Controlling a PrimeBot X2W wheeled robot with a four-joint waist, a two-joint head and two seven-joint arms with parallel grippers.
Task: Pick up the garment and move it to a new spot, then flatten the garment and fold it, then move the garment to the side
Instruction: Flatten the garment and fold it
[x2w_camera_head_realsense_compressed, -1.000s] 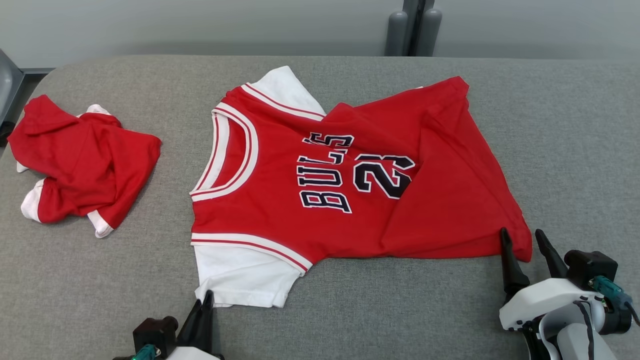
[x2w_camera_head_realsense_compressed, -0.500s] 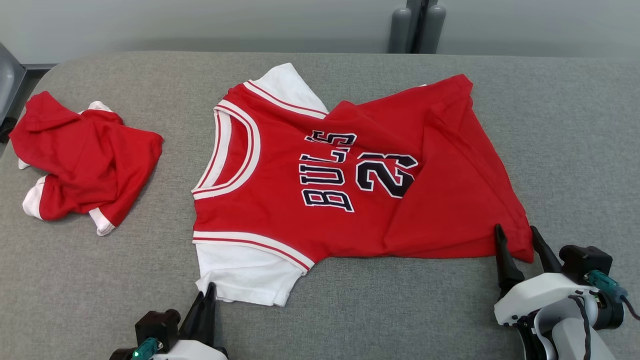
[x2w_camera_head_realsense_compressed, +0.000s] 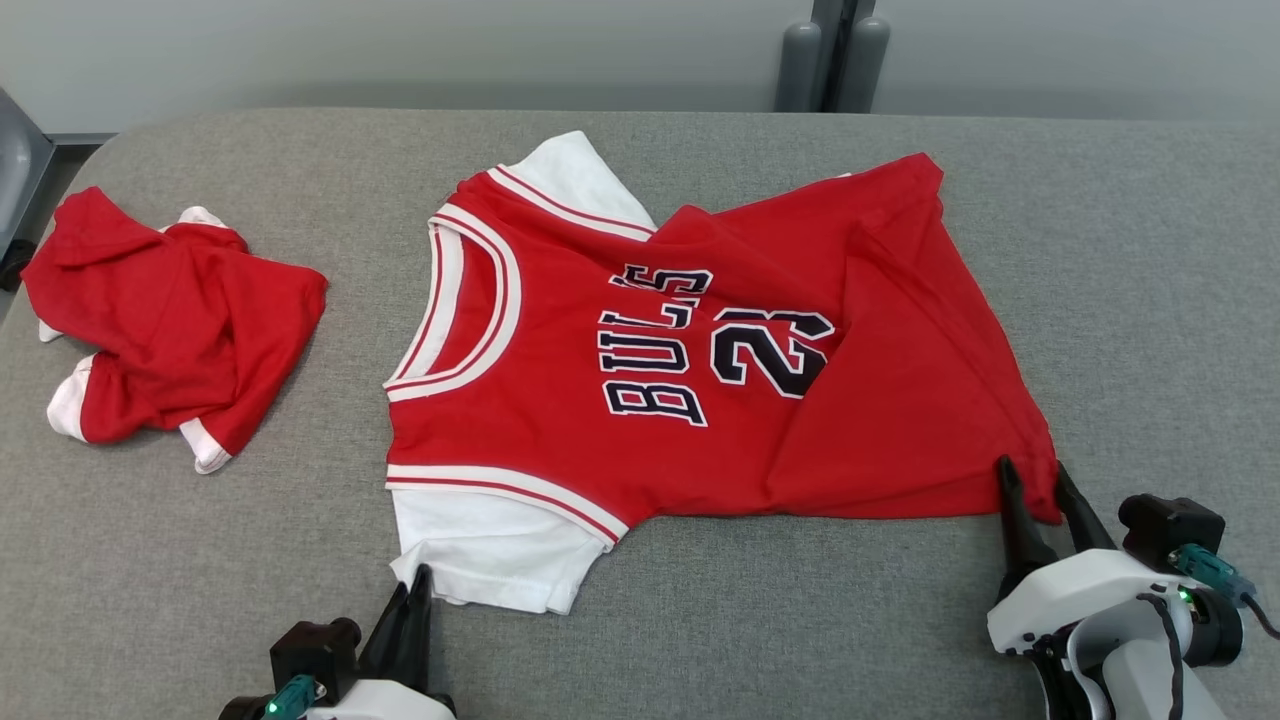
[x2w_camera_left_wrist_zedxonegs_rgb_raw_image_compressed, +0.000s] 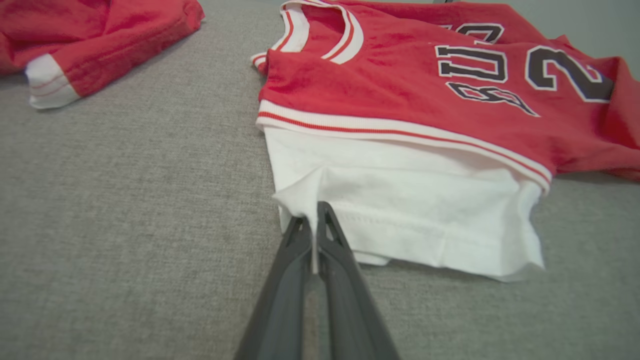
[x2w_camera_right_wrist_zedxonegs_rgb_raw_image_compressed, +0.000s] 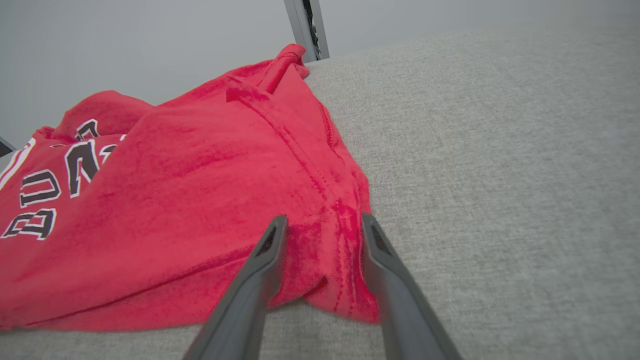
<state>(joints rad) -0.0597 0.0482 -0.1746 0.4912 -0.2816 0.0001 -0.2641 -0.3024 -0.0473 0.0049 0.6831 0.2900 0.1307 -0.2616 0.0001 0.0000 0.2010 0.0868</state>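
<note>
a red basketball jersey lies sideways near the middle of a grey padded surface. its collar points toward your left and its hem toward your right. the body is rumpled, with a diagonal fold crossing the lettering.

your left gripper, at the near left, has its fingers pressed together on the corner of the near white sleeve. the left wrist view shows a sliver of white cloth caught between them. this hold looks meant to anchor one end of the garment.

your right gripper, at the near right, has its fingers apart, one on each side of the near hem corner. red cloth is bunched in the gap but not yet squeezed.

the placement suggests a two-point hold along the near edge, sleeve and hem. that would let you draw the jersey taut and flatten it before folding.

a second red garment sits crumpled at the far left, well apart from the jersey.
</note>
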